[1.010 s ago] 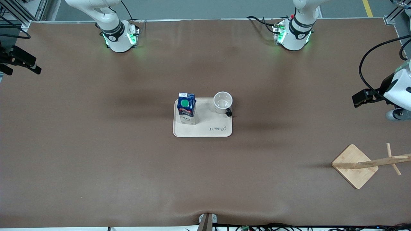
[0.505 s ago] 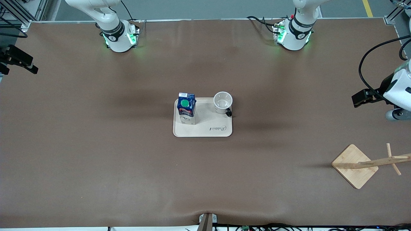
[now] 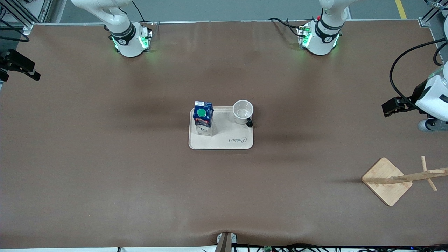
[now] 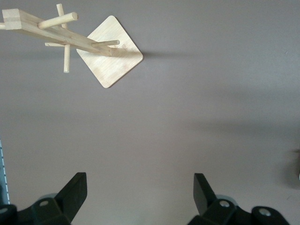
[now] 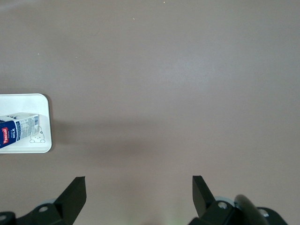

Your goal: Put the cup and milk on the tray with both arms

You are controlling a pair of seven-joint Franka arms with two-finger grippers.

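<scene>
While both arms are hanging out at the tabletop's (image 3: 105,175) ends, the front view is showing one flat cream tray (image 3: 224,141) with rounded corners at mid-table, carrying one upright dark blue milk (image 3: 203,117) carton and one round white cup (image 3: 243,111). One wooden stand (image 3: 388,182) is sitting toward the left arm's end.

From the left wrist, only that stand (image 4: 110,51), its pegs jutting, is appearing past the left end effector (image 4: 140,197), spread wide and empty.

From the right wrist, one tray corner (image 5: 33,145) and the milk (image 5: 18,129) are showing; the right end effector (image 5: 139,197) is gaping empty too.
</scene>
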